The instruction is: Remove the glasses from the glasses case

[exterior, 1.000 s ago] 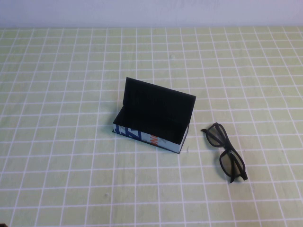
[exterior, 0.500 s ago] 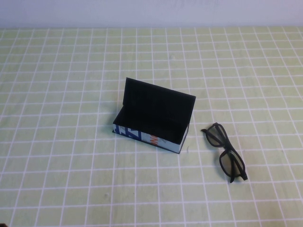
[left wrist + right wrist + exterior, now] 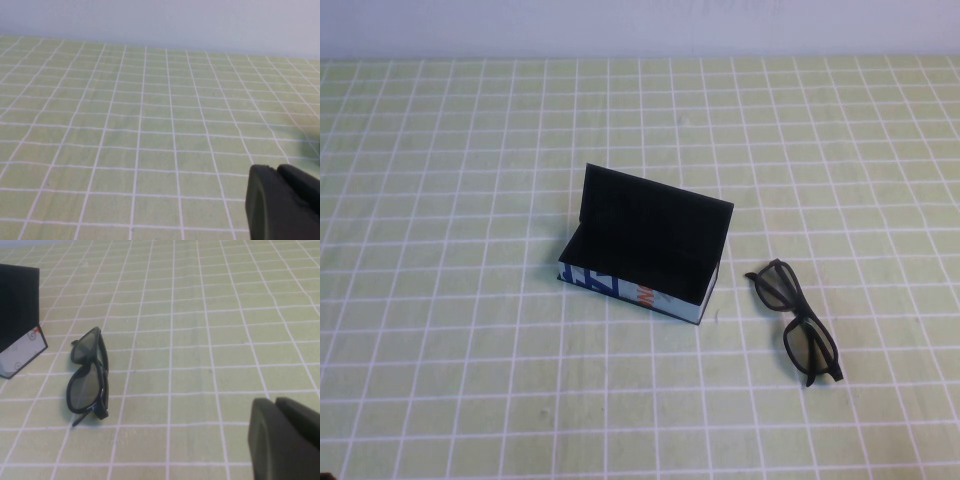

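The glasses case stands open in the middle of the table, lid up, black inside, and nothing shows in it. Its white-blue front faces me. One corner of it shows in the right wrist view. The black glasses lie folded on the cloth to the right of the case, apart from it; they also show in the right wrist view. Neither arm shows in the high view. My left gripper is shut and empty over bare cloth. My right gripper is shut and empty, well to the side of the glasses.
A green cloth with a white grid covers the table. A pale wall runs along the far edge.
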`<state>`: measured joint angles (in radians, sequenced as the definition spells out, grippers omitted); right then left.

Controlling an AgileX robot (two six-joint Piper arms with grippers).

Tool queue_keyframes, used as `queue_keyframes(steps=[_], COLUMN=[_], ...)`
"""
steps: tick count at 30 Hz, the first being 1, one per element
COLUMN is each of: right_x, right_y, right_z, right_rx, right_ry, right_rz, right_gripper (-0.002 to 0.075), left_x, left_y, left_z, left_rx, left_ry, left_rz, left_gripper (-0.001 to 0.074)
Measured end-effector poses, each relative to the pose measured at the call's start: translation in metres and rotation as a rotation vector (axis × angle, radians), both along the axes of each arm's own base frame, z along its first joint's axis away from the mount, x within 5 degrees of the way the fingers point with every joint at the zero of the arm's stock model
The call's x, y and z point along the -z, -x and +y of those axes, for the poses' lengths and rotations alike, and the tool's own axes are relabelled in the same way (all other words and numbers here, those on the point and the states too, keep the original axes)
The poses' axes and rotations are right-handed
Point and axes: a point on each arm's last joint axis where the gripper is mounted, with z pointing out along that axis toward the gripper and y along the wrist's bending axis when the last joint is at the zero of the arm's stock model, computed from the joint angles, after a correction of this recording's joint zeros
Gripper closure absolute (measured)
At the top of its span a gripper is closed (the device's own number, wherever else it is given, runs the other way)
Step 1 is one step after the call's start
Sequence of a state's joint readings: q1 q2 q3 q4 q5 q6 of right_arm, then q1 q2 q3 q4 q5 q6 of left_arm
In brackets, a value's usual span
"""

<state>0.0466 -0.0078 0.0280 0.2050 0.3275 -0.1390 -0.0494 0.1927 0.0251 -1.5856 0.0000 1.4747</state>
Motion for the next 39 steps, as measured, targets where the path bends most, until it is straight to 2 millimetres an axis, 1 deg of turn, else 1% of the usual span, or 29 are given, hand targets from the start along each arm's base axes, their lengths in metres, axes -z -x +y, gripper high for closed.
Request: queue_keyframes(steps=[16,20,23,25,27,32,36,39], right_x=[0.000,0.000,0.000,0.000,0.000,0.000,0.000,0.000], right_y=[0.000,0.000,0.000,0.000,0.000,0.000,0.000,0.000], right_z=[0.000,0.000,0.000,0.000,0.000,0.000,0.000,0.000], right_rx=[0.000,0.000,0.000,0.000,0.000,0.000,0.000,-0.001], right_ry=[0.000,0.000,0.000,0.000,0.000,0.000,0.000,0.000], right_rz=[0.000,0.000,0.000,0.000,0.000,0.000,0.000,0.002], right_gripper=[0.0743,0.0743,0.0743,0.0743,0.0743,0.0743,0.0743,0.0743], left_x=[0.000,0.000,-0.012,-0.019,-0.021,-0.010,-0.009,-0.005], left_y=[0.000,0.000,0.000,-0.001,-0.001,0.003,0.012,0.015], left_z=[0.000,-0.001,-0.002,-0.001,0.000,0.001,0.000,0.000], left_rx=[0.000,0.021,0.024,0.015,0.003,-0.006,0.009,0.017], left_ry=[0.000,-0.100,-0.028,-0.022,-0.027,-0.038,-0.068,-0.091], left_rz=[0.000,-0.005,-0.025,-0.047,-0.063,-0.104,-0.138,-0.108], left_gripper=[0.0739,0.0739,0.0739,0.0739,0.0739,0.0739,0.0737,0.0737])
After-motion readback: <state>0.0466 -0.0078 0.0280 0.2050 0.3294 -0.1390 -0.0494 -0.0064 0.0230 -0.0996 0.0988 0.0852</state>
